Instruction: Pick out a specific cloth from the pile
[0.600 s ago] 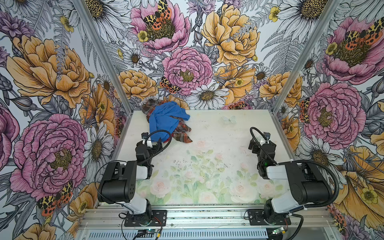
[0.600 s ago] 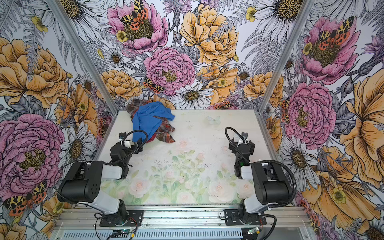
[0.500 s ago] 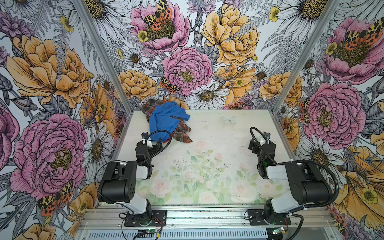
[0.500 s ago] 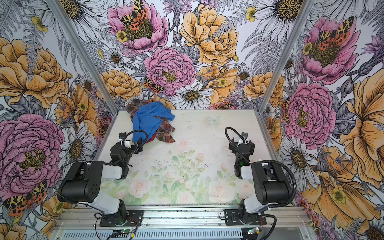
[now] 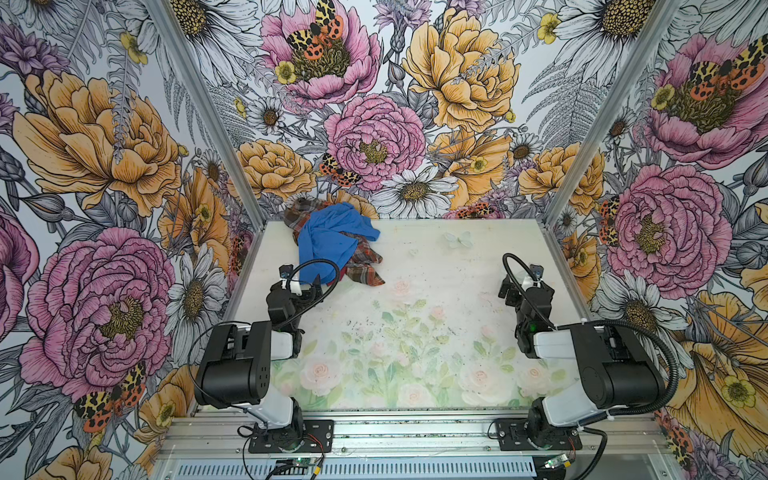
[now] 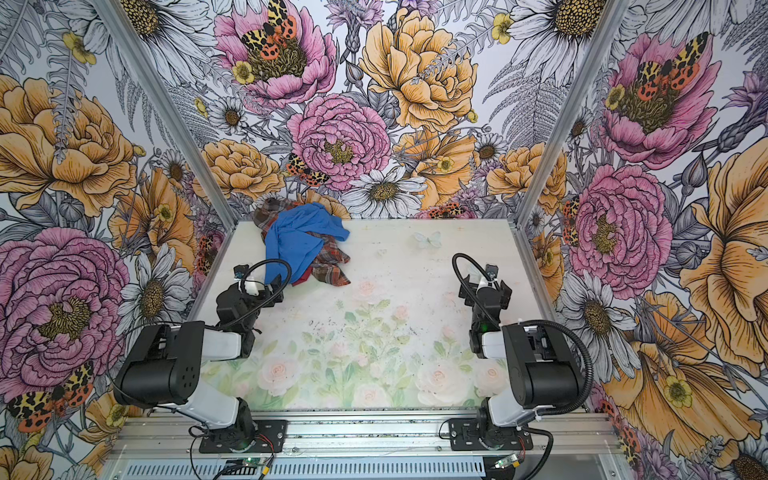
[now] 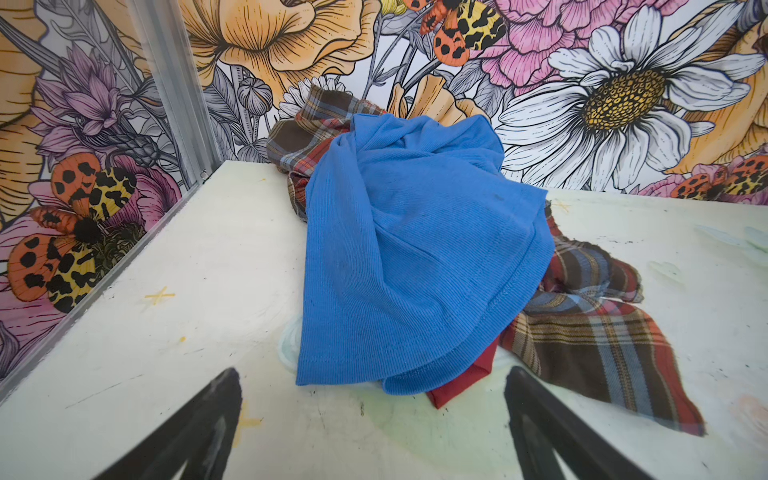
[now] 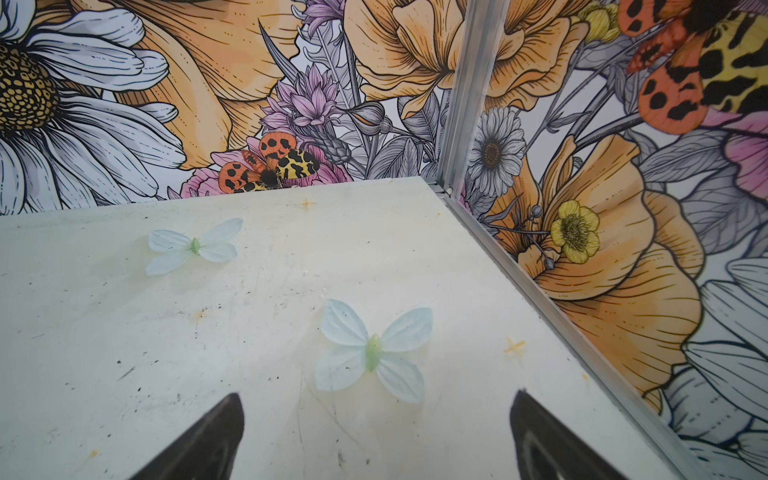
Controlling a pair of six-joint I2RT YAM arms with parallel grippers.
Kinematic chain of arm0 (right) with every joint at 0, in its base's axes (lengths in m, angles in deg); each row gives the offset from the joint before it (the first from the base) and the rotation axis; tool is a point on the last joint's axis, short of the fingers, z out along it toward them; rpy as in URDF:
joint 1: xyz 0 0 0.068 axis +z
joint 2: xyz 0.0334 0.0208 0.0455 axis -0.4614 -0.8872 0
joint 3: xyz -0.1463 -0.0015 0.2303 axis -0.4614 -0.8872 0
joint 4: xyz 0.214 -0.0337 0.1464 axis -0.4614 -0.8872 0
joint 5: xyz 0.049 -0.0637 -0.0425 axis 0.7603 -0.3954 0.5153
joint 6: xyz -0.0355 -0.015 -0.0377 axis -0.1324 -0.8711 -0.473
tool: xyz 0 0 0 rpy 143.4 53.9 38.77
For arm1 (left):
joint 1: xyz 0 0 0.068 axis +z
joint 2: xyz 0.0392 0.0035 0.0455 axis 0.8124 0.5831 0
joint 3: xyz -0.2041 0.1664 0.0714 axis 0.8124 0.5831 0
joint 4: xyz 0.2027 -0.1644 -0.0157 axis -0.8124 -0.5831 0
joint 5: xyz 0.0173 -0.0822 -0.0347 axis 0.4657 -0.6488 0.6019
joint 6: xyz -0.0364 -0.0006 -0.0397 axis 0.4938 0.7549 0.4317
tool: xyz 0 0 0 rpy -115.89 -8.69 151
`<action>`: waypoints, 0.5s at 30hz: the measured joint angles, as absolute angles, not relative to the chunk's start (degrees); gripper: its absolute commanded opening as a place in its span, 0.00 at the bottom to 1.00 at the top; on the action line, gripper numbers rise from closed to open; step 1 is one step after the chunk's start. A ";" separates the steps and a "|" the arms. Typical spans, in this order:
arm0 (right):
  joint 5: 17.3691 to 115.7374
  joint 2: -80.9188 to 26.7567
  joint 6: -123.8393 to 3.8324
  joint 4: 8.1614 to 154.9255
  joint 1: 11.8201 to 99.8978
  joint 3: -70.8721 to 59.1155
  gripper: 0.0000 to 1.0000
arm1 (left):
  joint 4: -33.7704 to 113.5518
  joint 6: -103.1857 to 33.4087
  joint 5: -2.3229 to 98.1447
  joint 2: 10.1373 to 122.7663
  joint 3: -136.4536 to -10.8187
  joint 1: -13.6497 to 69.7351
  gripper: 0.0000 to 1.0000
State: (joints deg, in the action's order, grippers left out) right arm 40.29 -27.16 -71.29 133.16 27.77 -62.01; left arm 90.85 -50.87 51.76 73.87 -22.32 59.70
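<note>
The left end effector (image 7: 372, 376) stands spread wide and empty over the tabletop (image 7: 166, 332), with the pile (image 5: 334, 243) just ahead of its fingertips. The cloth (image 7: 461, 382), plain red, shows only as a corner poking out from under the blue cloth (image 7: 415, 249), beside the plaid cloth (image 7: 602, 345), close before those fingertips. The right end effector (image 8: 377, 395) is likewise spread and holds nothing, well apart from the pile, with a printed butterfly (image 8: 372, 351) just ahead.
</note>
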 measured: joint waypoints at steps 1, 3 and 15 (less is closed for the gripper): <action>40.29 -27.18 -71.31 133.14 27.77 -62.01 0.99 | 91.15 -50.81 51.57 73.87 -22.32 59.76 0.99; 40.27 -27.18 -71.35 133.14 28.01 -62.01 1.00 | 91.31 -50.78 51.37 73.87 -22.32 59.76 0.99; 40.05 -27.16 -71.90 133.44 29.06 -62.12 0.99 | 94.26 -48.97 53.56 73.87 -20.55 59.76 0.98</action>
State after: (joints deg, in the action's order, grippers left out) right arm 40.05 -27.16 -71.90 133.44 29.06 -62.12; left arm 94.26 -48.97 53.56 73.87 -20.55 59.76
